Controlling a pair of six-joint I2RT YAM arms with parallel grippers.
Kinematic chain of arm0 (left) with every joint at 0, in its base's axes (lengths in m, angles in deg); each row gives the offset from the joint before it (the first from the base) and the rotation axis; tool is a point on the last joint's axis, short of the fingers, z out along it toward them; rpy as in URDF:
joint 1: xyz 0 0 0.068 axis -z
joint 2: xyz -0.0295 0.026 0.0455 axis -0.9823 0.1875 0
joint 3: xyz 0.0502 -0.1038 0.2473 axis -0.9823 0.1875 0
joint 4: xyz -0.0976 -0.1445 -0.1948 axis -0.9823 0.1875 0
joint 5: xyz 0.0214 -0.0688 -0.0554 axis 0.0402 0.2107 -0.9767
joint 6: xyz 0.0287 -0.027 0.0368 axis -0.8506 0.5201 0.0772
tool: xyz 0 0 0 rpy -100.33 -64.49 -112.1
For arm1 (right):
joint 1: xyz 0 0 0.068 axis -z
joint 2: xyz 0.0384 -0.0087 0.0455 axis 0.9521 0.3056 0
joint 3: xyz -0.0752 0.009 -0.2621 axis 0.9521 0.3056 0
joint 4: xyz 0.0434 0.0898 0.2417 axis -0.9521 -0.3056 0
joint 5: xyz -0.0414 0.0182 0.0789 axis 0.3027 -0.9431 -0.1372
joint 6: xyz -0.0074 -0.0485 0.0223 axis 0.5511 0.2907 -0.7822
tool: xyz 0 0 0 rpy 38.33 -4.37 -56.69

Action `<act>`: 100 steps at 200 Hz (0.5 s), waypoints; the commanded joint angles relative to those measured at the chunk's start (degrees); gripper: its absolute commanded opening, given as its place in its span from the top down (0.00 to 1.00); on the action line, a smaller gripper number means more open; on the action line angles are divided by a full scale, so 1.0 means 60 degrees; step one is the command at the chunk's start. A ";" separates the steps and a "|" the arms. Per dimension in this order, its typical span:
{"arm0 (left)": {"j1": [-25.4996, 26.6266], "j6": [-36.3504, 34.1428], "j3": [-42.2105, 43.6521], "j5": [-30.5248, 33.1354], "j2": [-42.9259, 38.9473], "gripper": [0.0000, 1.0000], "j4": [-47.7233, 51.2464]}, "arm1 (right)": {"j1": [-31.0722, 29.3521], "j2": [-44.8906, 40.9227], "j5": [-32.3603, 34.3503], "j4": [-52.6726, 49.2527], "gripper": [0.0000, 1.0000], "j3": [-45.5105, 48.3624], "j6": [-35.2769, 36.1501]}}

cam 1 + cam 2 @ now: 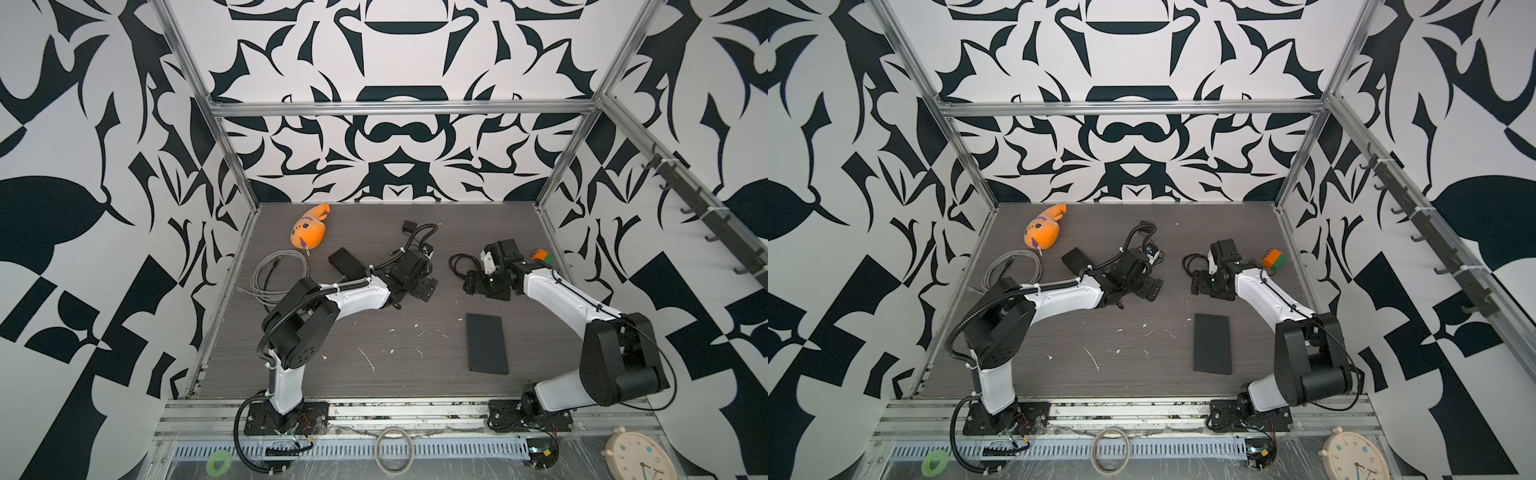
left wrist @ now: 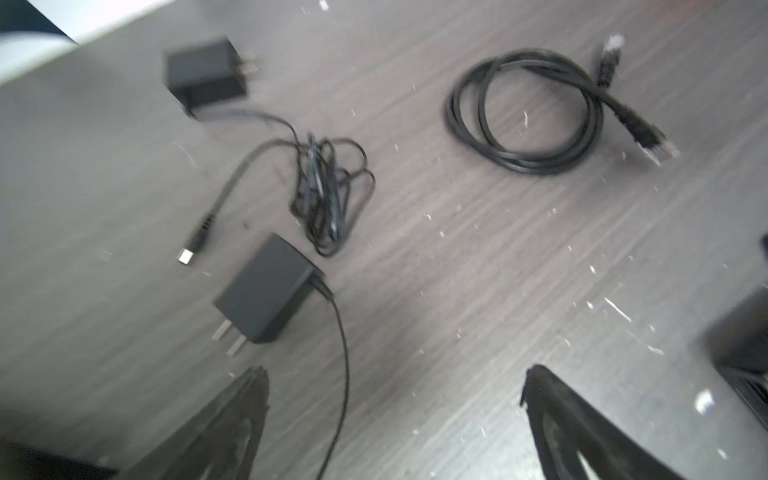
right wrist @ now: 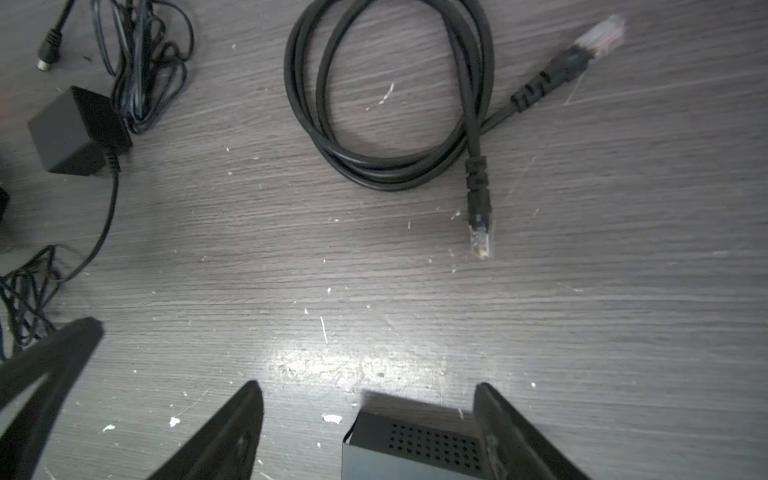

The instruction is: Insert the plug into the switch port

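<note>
The switch (image 3: pixel 415 446), a black box with a grid of vent holes, lies between the fingers of my right gripper (image 3: pixel 368 395). It sits against one finger with a gap to the other, and the gripper is open. Its ports do not show. The plug (image 3: pixel 480 237) is the clear end of a coiled black cable (image 3: pixel 390 166), lying on the table ahead of that gripper; the coil also shows in a top view (image 1: pixel 460 262). My left gripper (image 2: pixel 395 386) is wide open over bare table, with only a thin adapter cord (image 2: pixel 345 374) crossing between its fingers.
A black power adapter (image 2: pixel 266 291) with tangled cord and a second adapter (image 2: pixel 203 75) lie near the left gripper. On the table are a black box (image 1: pixel 345 262), a flat black panel (image 1: pixel 486 343), a grey cable coil (image 1: pixel 278 274), an orange plush fish (image 1: pixel 309 232) and an orange-green block (image 1: pixel 542 255).
</note>
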State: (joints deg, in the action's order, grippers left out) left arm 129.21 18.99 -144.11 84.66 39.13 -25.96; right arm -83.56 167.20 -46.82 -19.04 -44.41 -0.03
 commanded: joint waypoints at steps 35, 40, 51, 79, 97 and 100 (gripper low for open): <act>-0.0319 -0.1420 -0.1049 0.0711 0.0632 0.05 -0.1598 | -0.0027 -0.0055 -0.0335 0.0663 0.26 -0.0491 -0.0092; -0.0436 -0.1336 -0.1398 0.0397 0.0787 0.10 -0.1284 | -0.0034 -0.0055 -0.0364 0.0685 0.26 -0.0499 -0.0102; -0.0664 -0.1000 -0.2157 -0.0185 0.1157 0.14 -0.0652 | -0.0027 -0.0080 -0.0438 0.0700 0.26 -0.0541 -0.0152; -0.0789 -0.0359 -0.4069 0.0011 0.2324 0.19 0.1103 | 0.0000 -0.0259 -0.0571 0.0637 0.26 -0.0562 -0.0148; -0.0821 0.0248 -0.4963 0.0209 0.2961 0.21 0.2003 | 0.0111 -0.0298 -0.0626 0.0351 0.26 -0.0682 0.0004; -0.0829 0.0319 -0.5060 0.0231 0.3035 0.21 0.2060 | 0.0132 -0.0292 -0.0628 0.0314 0.26 -0.0708 0.0027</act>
State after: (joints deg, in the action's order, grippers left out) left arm 124.21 15.76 -169.29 85.63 53.12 -23.73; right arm -83.45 167.55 -49.62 -15.74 -45.74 -0.47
